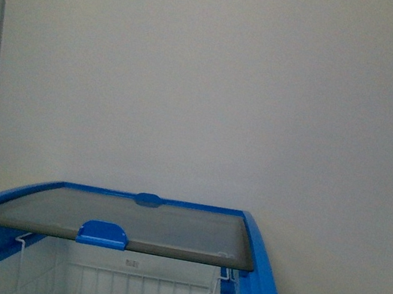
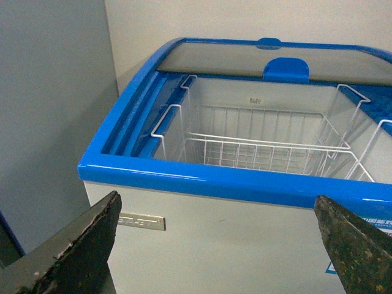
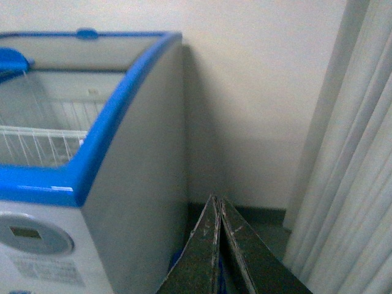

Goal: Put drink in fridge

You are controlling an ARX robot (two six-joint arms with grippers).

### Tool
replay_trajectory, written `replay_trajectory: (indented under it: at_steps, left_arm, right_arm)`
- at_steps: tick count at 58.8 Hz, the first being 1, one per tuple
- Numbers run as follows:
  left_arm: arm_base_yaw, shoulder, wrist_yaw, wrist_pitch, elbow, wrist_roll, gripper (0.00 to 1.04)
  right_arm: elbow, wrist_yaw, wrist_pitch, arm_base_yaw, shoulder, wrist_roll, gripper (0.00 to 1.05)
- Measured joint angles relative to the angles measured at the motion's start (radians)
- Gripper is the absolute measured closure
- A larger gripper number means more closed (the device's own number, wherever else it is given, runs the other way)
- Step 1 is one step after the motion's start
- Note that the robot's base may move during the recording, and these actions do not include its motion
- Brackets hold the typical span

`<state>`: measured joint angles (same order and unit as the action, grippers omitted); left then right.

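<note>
The fridge point(image 2: 202, 177) stands open, its glass lid point(image 1: 130, 223) slid to the far end. No drink shows anywhere. Left fingers point(image 2: 86, 245) spread wide before the fridge; right fingers point(image 3: 236, 251) pressed together beside it. Fetch the bottle first, then lower it into the wire basket point(image 2: 263, 150).

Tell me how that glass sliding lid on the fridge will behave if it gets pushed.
The glass lid probably slides along the fridge's blue rim rather than lifting, since it lies flat in it. Its blue handle looks like the safest push point. Being a glass pane, it is likely rigid and fairly heavy.
</note>
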<state>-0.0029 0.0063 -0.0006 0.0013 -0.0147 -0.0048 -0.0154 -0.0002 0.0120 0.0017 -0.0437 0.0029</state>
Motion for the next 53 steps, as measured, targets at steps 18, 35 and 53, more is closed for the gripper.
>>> replay_trajectory:
  at_steps: [18, 35, 53]
  left_arm:
    - [0.0, 0.0, 0.0, 0.0, 0.0, 0.0, 0.08]
    - [0.0, 0.0, 0.0, 0.0, 0.0, 0.0, 0.08]
    - [0.0, 0.0, 0.0, 0.0, 0.0, 0.0, 0.08]
  right_arm:
    - [0.0, 0.001, -0.01, 0.0, 0.039, 0.0, 1.02]
    - [0.0, 0.001, -0.01, 0.0, 0.039, 0.0, 0.57]
    - [0.0, 0.001, -0.01, 0.0, 0.039, 0.0, 0.07]
